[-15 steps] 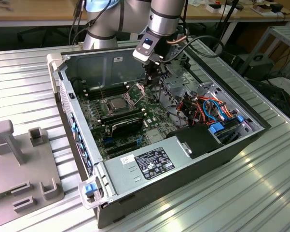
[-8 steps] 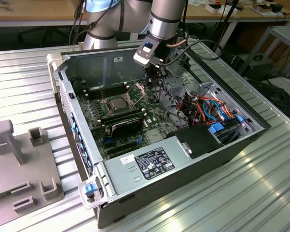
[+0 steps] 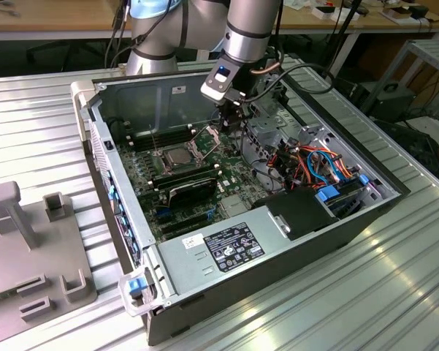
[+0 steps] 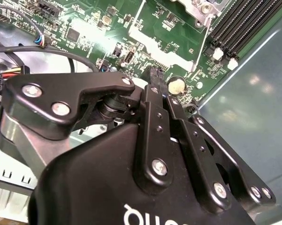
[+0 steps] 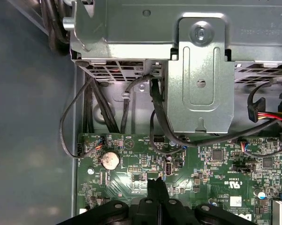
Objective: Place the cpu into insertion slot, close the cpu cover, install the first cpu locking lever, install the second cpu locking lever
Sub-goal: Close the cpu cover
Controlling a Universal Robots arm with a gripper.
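In the exterior view the cpu (image 3: 177,156), a small silver-grey square, lies in the insertion slot (image 3: 161,164) on the green motherboard inside the open computer case. The cpu cover (image 3: 206,139), a brownish metal frame, stands tilted up at the socket's edge on the exterior view's right. A thin wire lever (image 3: 155,141) sticks up at the socket's other side. My gripper (image 3: 232,127) hangs just beyond the raised cover, low over the board. In both wrist views its black fingers (image 4: 156,101) (image 5: 157,187) are pressed together with nothing between them.
A silver coin battery (image 5: 110,160) (image 4: 177,85) sits on the board close to the fingertips. A grey metal drive cage (image 5: 197,70) with black cables stands just ahead of them. Long black memory slots (image 4: 244,23) run beside the socket. A black expansion card (image 3: 190,189) lies nearer the case front.
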